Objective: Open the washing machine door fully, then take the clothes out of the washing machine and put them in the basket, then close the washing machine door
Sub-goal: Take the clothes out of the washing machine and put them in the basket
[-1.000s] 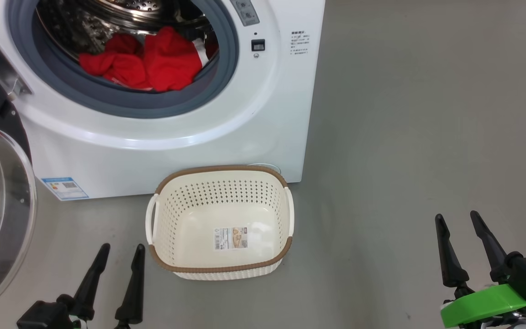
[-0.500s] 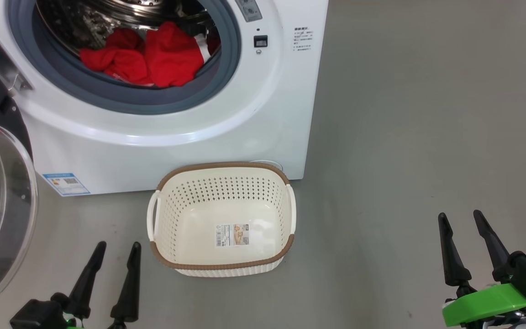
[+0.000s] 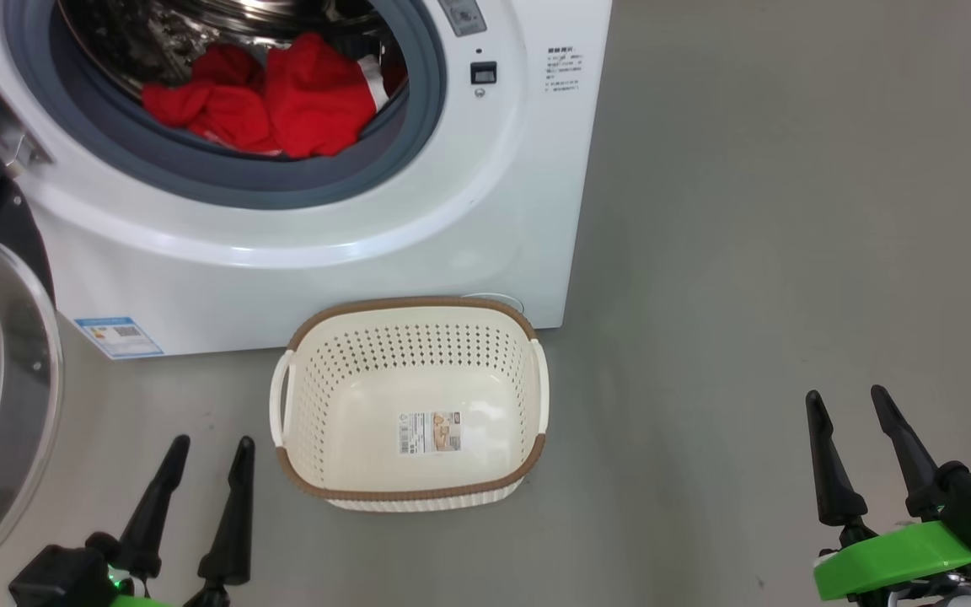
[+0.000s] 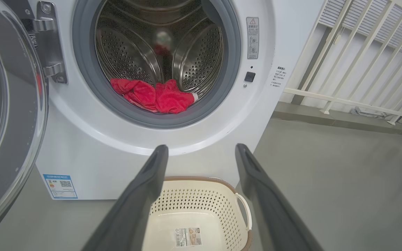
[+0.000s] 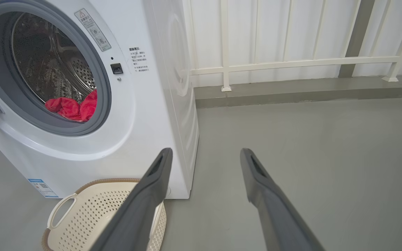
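The left gripper (image 3: 210, 445) is hanging spread and empty, nearer the red clothes (image 3: 283, 105), which are lying ahead and slightly to its right inside the washing machine (image 3: 283, 270). The right gripper (image 3: 844, 396), equally spread and empty, is hanging farther off.

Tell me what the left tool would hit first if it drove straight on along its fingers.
Probably the white front of the washing machine, just below its opening and above the basket; depth is unclear.
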### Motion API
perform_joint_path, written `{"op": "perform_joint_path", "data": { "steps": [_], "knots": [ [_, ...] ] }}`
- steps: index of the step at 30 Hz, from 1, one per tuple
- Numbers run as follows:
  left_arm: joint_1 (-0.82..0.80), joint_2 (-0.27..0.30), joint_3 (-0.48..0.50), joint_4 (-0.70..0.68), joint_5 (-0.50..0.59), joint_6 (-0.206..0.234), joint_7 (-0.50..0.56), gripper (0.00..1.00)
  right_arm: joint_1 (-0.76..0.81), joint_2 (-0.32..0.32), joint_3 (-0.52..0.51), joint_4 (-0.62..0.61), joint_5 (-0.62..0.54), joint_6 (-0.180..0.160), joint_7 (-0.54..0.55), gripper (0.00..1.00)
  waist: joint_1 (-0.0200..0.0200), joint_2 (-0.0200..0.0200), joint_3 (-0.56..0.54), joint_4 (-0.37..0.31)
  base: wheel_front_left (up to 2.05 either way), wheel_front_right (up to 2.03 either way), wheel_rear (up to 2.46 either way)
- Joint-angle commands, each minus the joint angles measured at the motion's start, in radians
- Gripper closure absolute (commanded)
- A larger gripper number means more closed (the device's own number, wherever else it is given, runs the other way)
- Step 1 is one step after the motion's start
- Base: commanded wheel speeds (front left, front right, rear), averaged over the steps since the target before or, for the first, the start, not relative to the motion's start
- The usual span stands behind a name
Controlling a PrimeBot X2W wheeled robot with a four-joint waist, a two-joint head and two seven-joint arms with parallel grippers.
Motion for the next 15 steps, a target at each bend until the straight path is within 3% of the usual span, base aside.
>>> {"op": "perform_joint_path", "data": {
  "steps": [1, 15],
  "knots": [
    [-0.047, 0.023, 0.037, -0.029, -0.006, 0.002, -0.005, 0.0, -0.033, -0.006, 0.028, -0.029, -0.006, 0.005, -0.009, 0.0, 0.0, 0.0, 0.004, 0.0, 1.2, -1.26, 0.06],
    [-0.066, 0.02, 0.039, -0.028, -0.009, 0.002, -0.005, 0.0, -0.047, -0.005, 0.033, -0.028, -0.006, 0.005, -0.009, 0.0, 0.0, 0.0, 0.024, 0.004, 1.24, -1.31, 0.07]
  ]
}}
